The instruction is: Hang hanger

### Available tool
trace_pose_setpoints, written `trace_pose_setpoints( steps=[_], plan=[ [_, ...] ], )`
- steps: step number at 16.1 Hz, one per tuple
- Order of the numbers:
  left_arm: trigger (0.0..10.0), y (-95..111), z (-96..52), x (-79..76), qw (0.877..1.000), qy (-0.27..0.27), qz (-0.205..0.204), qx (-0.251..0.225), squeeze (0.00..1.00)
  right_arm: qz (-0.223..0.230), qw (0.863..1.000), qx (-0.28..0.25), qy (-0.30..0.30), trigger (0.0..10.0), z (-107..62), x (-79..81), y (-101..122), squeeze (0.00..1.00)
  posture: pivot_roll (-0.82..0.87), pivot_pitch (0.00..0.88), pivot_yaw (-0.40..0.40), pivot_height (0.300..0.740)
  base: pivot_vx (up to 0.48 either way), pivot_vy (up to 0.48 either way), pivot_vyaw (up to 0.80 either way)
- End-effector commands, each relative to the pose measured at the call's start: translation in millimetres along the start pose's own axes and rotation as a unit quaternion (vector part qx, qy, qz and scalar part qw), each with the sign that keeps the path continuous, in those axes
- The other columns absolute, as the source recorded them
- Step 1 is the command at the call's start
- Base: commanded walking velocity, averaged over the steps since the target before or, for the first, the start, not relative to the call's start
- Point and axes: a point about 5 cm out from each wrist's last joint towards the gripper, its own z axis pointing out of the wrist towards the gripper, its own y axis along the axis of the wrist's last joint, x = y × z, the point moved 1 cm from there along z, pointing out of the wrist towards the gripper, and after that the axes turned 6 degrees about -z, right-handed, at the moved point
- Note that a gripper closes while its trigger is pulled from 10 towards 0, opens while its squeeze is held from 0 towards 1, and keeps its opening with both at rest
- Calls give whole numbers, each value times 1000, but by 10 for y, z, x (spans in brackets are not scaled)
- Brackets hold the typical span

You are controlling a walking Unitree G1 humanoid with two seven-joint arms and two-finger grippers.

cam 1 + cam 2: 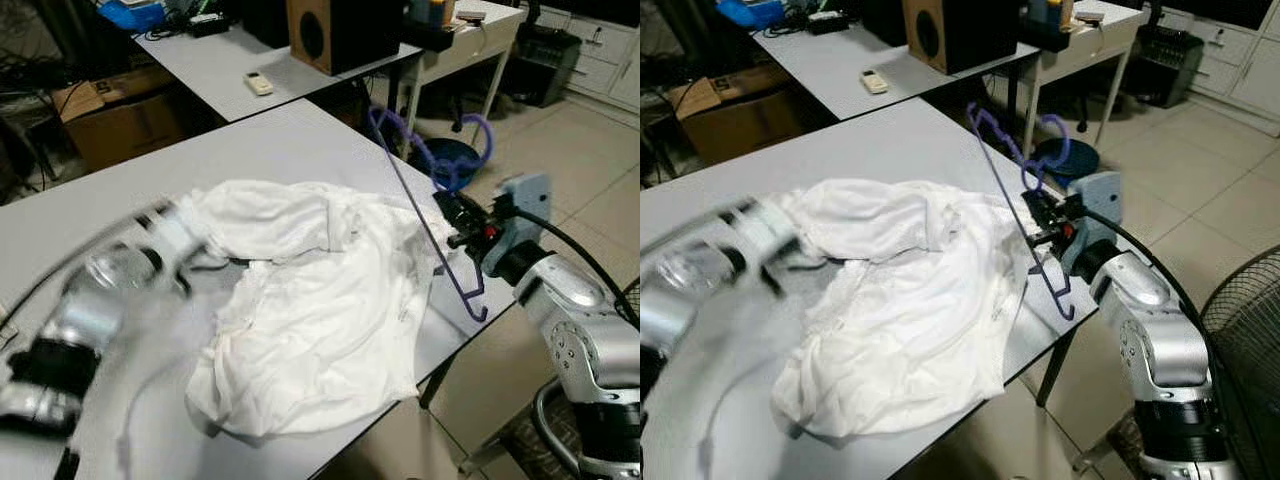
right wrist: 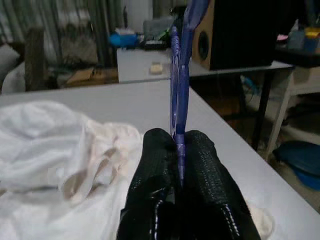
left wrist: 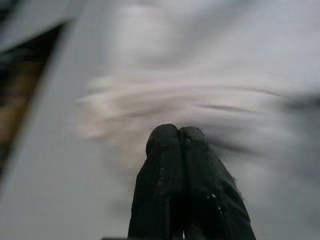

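My right gripper clamps the purple plastic hanger; left gripper, closed empty, must next lift the crumpled white garment.

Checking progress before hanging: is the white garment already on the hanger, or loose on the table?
Loose. The white garment lies crumpled on the table; the right end effector holds the purple hanger bare beside it.

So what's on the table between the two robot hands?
The crumpled white shirt lies between the left tool and the right tool, which grips the purple hanger; the eye views show this.
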Motion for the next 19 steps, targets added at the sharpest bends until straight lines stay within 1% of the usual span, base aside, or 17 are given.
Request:
trace_pose_setpoints(
  steps=[1,2,3,4,5,6,7,8,10,11,13,14,15,16,17,18,19],
  plan=[
    [10000,-36,17,78,999,38,-5,0,0,-2,1000,-31,3,10000,-20,24,109,0,-144,0,106,740,0,0,0],
    [10000,-8,40,206,995,98,-6,-12,0,-1,999,-45,12,10000,-71,81,141,0,-150,0,118,740,0,0,0],
    [10000,147,3,434,985,159,-49,-54,0,-2,998,-59,20,10000,-210,156,217,0,-162,0,137,740,0,0,0],
    [10000,216,-14,485,982,162,-64,-73,0,-2,998,-64,20,10000,-243,169,244,0,-165,0,140,740,0,0,0],
    [10000,356,-26,547,976,153,-103,-114,0,-7,998,-67,13,10000,-295,163,272,0,-171,0,152,740,0,0,0],
    [10000,487,-10,479,973,94,-148,-151,0,-14,998,-56,-7,10000,-314,116,257,0,-157,0,155,740,0,0,0],
    [10000,606,-4,344,966,15,-182,-185,0,-16,998,-42,-35,10000,-334,58,210,0,-142,11,152,740,0,0,0],
    [10000,697,-85,-75,949,-164,-165,-214,0,-6,996,-3,-90,10000,-386,16,61,0,-131,40,145,740,0,0,0],
    [10000,641,-285,-486,924,-296,-135,-202,0,7,996,27,-89,10000,-485,156,-15,0,-133,68,108,740,0,0,0],
    [10000,542,-455,-807,902,-366,-141,-183,0,19,997,41,-63,10000,-643,312,-40,0,-134,59,80,740,0,0,0],
    [10000,524,-468,-848,901,-371,-139,-178,0,21,997,42,-63,10000,-661,320,-40,0,-134,59,80,740,0,0,0],
    [10000,525,-518,-936,891,-392,-142,-179,0,27,997,39,-59,10000,-685,330,-29,0,-145,47,84,740,0,0,0],
    [10000,493,-539,-1109,877,-427,-142,-169,675,39,997,39,-57,10000,-706,343,-54,0,-152,39,88,740,0,0,0],
    [10000,476,-532,-1160,876,-434,-132,-161,675,42,997,40,-58,10000,-709,343,-57,0,-152,39,88,740,0,0,0],
    [10000,448,-482,-1214,878,-445,-100,-141,1000,39,996,49,-61,10000,-715,308,-106,0,-136,49,98,740,0,0,0],
    [10000,426,-464,-1245,878,-452,-86,-130,1000,34,995,64,-73,10000,-737,278,-168,0,-133,48,103,740,0,0,0],
    [10000,404,-443,-1291,879,-455,-75,-118,1000,39,989,92,-112,10000,-795,216,-258,0,-140,47,109,740,0,0,0]
  ],
)
